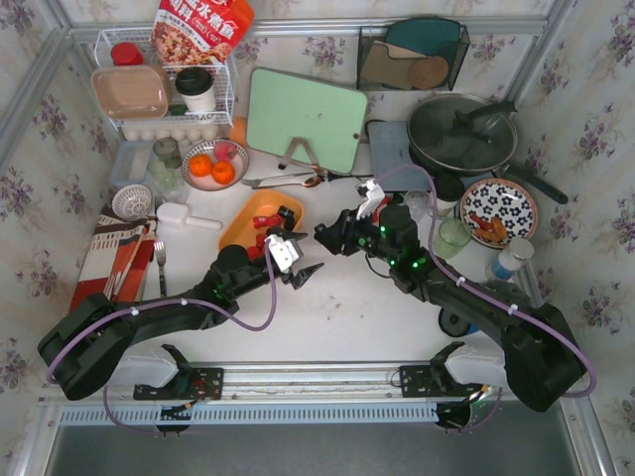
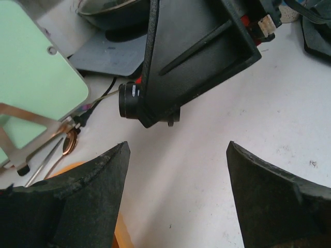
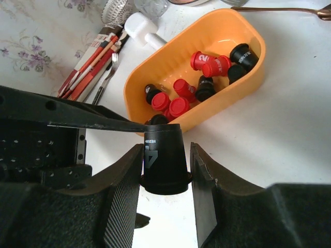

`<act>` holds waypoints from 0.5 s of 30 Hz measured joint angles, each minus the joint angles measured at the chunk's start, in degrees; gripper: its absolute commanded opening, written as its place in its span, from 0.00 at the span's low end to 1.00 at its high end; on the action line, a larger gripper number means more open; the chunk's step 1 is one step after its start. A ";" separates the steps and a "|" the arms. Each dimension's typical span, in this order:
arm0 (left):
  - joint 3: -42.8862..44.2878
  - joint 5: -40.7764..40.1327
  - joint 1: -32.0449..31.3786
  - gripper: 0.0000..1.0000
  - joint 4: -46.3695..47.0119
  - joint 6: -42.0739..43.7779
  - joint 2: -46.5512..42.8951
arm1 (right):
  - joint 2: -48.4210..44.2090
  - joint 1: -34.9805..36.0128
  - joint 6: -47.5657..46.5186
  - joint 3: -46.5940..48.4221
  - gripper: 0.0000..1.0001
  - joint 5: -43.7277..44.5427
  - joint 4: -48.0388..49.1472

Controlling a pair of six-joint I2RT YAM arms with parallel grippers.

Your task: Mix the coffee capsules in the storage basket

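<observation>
Right fingers [image 3: 204,186] grip one black capsule [image 3: 165,160]; basket [image 3: 170,49] holds five red capsules [image 3: 178,107].

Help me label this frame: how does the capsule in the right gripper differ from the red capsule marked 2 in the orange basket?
The held capsule is black and marked 4; the red capsule is marked 2. The held capsule is clamped in the right gripper outside the basket; the red capsule lies on its side inside it. Both are tapered cups.
</observation>
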 measured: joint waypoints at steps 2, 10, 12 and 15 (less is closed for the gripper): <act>0.37 0.09 -0.50 0.76 0.07 1.27 0.09 | -1.42 0.68 0.46 -1.16 0.24 0.42 0.79; 0.92 0.04 -2.27 0.74 0.79 4.35 0.13 | -5.25 2.51 1.75 -3.80 0.24 -0.02 0.76; 1.07 -0.17 -2.60 0.74 0.85 5.05 0.13 | -5.31 2.86 1.77 -3.85 0.24 0.42 0.76; 1.33 -0.22 -3.02 0.74 0.90 5.75 0.11 | -5.31 3.32 1.97 -3.98 0.24 0.37 0.70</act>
